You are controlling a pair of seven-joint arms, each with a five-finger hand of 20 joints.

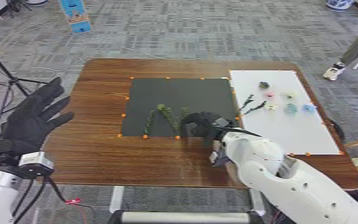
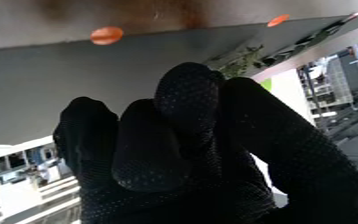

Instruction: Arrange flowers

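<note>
The robot's right hand (image 1: 202, 121) is low over the black mat (image 1: 190, 90), at the mat's five o'clock corner. Whether it is gripping anything or touching the mat cannot be told. A small green sprig (image 1: 184, 110) is just beside it toward eleven o'clock, and whether the hand has hold of it cannot be told either.

From that hand toward ten o'clock, a bent green stem (image 1: 164, 108) with a fuller top lies on the mat. A thinner green stem (image 1: 149, 121) lies past it at nine o'clock. Orange dots (image 1: 145, 136) mark the mat's border.

Toward two o'clock from the hand, two dark leafy stems (image 1: 256, 107) lie slantwise at the near side of the white board (image 1: 302, 135), side by side and apart. The flower heads lie farther out on the board, between one and three o'clock from the hand: a dark one (image 1: 263, 85) farthest toward one, then a pink one (image 1: 270, 94), a pale one (image 1: 288, 95), a yellowish one (image 1: 270, 107), a light blue one (image 1: 291, 108) and a bluer one (image 1: 309, 108) outermost.

Mat and board rest on the brown wooden table (image 1: 100, 107). Well off at nine o'clock, beside the table's edge, the left hand (image 1: 29, 125) is raised and open, its fingers spread. Beyond the table are a blue banner (image 1: 72, 12) at eleven o'clock and a blue-and-white pot (image 1: 340, 4) at one.
</note>
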